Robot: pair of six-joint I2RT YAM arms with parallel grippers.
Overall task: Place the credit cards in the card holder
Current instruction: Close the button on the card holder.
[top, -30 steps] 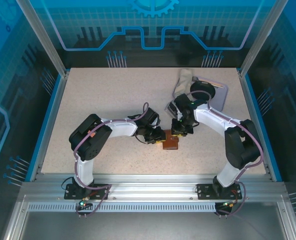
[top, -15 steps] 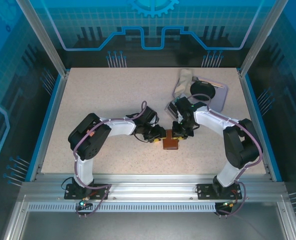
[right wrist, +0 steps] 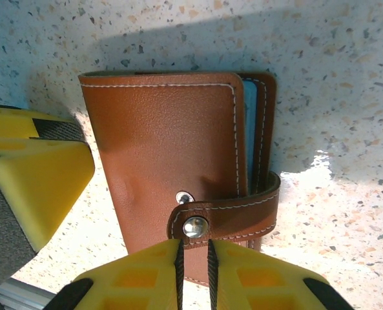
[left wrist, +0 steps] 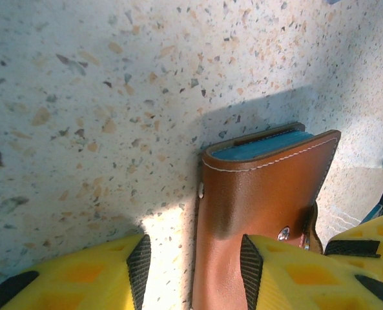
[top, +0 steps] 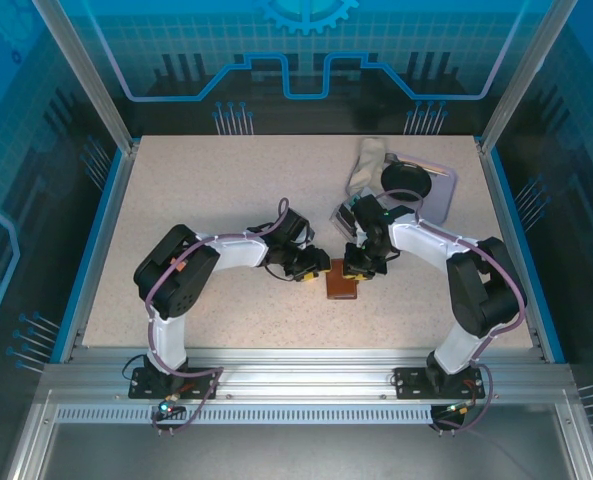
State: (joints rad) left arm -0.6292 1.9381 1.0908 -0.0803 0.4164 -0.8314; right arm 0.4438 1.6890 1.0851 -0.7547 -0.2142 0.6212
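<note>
The card holder [top: 342, 286] is a brown leather wallet lying folded on the table's middle, between both grippers. In the right wrist view the card holder [right wrist: 165, 148] has its snap tab [right wrist: 227, 216] wrapped over the cover, the tab's stud just below the cover's snap and not pressed onto it. My right gripper [right wrist: 194, 268] is slightly open, its tips just below the tab. My left gripper [left wrist: 192, 271] is open, one finger [left wrist: 288, 278] over the leather and the other over bare table. A teal edge [left wrist: 262, 146] shows between the covers; I cannot tell whether it is pocket or credit card.
A clear grey-rimmed tray [top: 438, 190] stands at the back right with a black round object [top: 406, 178] on it and a pale bundle [top: 368, 160] beside it. The right arm [top: 426, 240] reaches in from the right, the left arm [top: 231, 255] from the left.
The left gripper has drawn back slightly to the left and opened wider. The wallet and the right gripper have barely moved.
</note>
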